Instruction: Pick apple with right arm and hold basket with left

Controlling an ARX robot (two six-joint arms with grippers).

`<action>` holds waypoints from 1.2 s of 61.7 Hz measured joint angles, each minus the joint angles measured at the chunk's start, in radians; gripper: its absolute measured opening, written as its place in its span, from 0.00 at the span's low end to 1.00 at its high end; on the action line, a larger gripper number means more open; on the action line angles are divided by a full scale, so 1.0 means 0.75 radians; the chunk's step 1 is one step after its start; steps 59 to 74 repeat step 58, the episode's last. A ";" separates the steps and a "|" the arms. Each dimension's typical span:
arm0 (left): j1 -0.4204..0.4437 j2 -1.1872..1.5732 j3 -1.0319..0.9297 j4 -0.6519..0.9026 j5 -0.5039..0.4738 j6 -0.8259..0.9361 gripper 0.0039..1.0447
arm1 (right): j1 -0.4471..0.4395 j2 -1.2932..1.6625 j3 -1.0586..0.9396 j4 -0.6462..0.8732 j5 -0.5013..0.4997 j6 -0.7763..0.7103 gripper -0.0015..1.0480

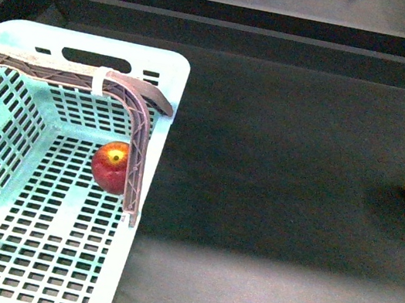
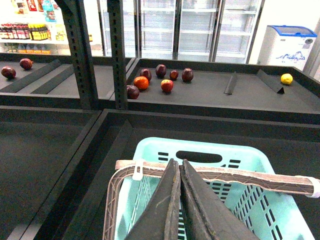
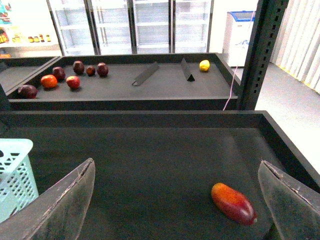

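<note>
**While both hands idle: apple lies in basket**

Though neither arm shows in the front view, each wrist camera catches its own hand. Left hand (image 2: 178, 200): fingers pressed together, nothing between them, poised just above the brownish latticed handles (image 2: 215, 173) of the pale aqua basket (image 2: 260, 165). Whether the fingers touch the handles cannot be told. A white tie (image 1: 102, 80) binds the handles.

Right hand (image 3: 180, 200): fingers spread wide, holding nothing, hanging over the dark desk (image 3: 165, 160). Ahead of it, nearer its right finger, lies an oblong orange-red fruit (image 3: 233, 203). The basket's corner shows just beyond its left finger.

Apple (image 1: 110, 167): red with a yellow patch at the stem, resting on the slotted basket floor close beside the handle's upright leg, near the wall facing the right hand.

Beyond both hands, a farther shelf (image 2: 215, 92) carries scattered fruit and a yellow one (image 2: 286, 78).
</note>
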 joint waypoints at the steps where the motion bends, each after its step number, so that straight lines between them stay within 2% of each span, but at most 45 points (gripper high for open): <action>1: 0.000 0.000 0.000 0.000 0.000 0.000 0.03 | 0.000 0.000 0.000 0.001 0.000 0.000 0.91; 20: 0.000 0.000 0.000 0.000 0.000 0.000 0.03 | 0.000 0.000 0.000 0.001 0.000 0.000 0.91; 22: 0.000 0.000 0.000 0.000 0.000 -0.001 0.05 | 0.000 0.000 0.000 0.001 0.000 0.000 0.91; 46: 0.000 0.000 0.000 0.000 0.000 0.000 0.75 | 0.000 0.000 0.000 0.000 0.000 0.000 0.91; 54: 0.000 0.000 0.000 0.000 0.000 0.001 0.95 | 0.000 0.000 0.000 0.000 0.000 0.000 0.91; 74: 0.000 0.000 0.000 0.000 0.000 0.003 0.93 | 0.000 0.000 0.000 0.001 0.000 0.000 0.91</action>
